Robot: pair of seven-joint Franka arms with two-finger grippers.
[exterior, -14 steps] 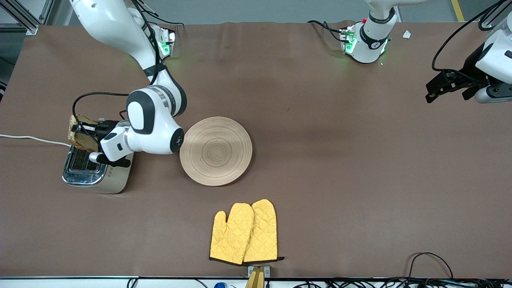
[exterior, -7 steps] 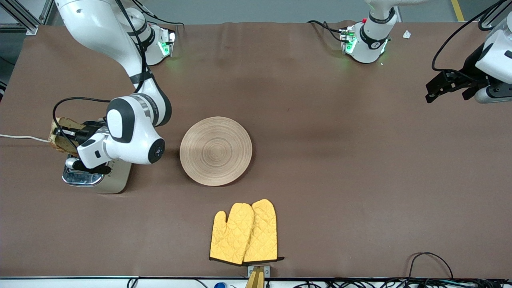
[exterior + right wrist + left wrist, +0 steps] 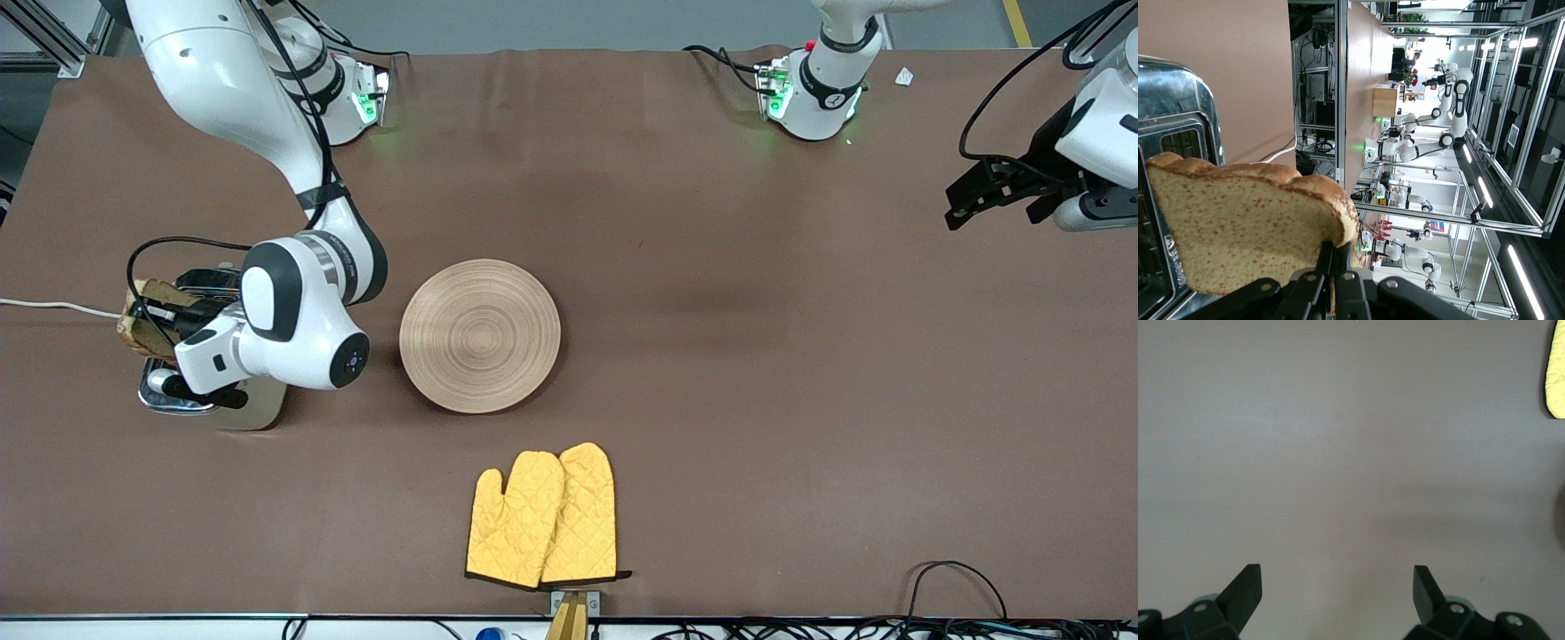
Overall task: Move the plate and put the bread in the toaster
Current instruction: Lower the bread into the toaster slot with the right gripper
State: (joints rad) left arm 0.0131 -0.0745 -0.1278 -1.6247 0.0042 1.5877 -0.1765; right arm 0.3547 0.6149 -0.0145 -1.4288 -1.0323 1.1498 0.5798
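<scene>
My right gripper (image 3: 158, 313) is shut on the bread (image 3: 135, 325), a brown speckled slice held on edge over the toaster (image 3: 244, 411) near the right arm's end of the table. In the right wrist view the bread (image 3: 1245, 230) fills the lower part, pinched between my fingers (image 3: 1336, 277), with the toaster's chrome top (image 3: 1178, 120) beside it. The round light-wood plate (image 3: 480, 335) lies flat mid-table, beside the right arm's wrist. My left gripper (image 3: 969, 194) is open and empty, up over the left arm's end of the table; its fingertips (image 3: 1248, 583) show over bare brown table.
A pair of yellow oven mitts (image 3: 544, 516) lies nearer the front camera than the plate. The toaster's white cord (image 3: 58, 307) runs off the table's edge at the right arm's end. Black cables (image 3: 956, 587) lie along the front edge.
My right gripper carried the bread toward the right arm's end of the table, then moved slightly back over the toaster. The left arm and the plate have not moved.
</scene>
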